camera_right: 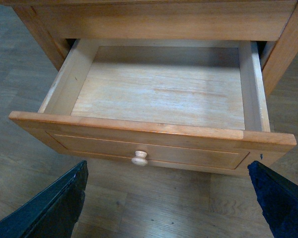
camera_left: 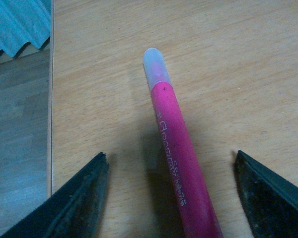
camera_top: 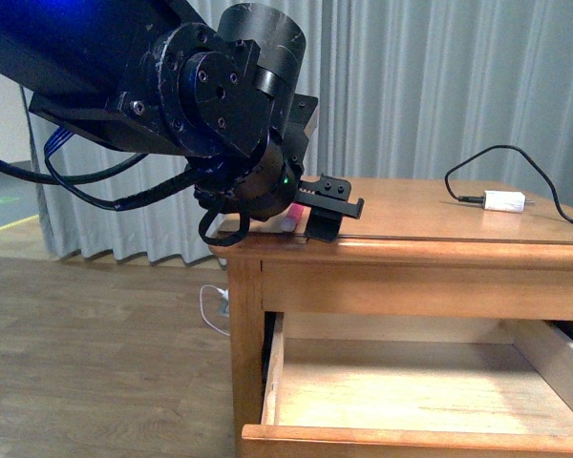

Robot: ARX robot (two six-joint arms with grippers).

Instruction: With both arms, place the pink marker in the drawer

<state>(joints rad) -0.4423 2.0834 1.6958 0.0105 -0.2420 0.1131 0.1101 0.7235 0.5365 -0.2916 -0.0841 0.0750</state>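
Pink marker (camera_left: 180, 148) between spread jaws of the left tool (camera_left: 170, 155) (drawer (camera_right: 154, 130) out)

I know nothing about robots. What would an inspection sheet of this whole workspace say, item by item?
Surface: honey-coloured wooden cabinet top.
Job's things: pink marker lies on the top near its left edge; drawer stands open, nothing seen inside.
Clutter: white adapter on the right of the top.
Grippers: left gripper open, jaws either side of the marker, not touching it; right gripper open, holding nothing, facing the drawer.
Cables: black cable from the adapter; black arm cables; white cable on the floor.
Surroundings: grey curtain, wooden floor.
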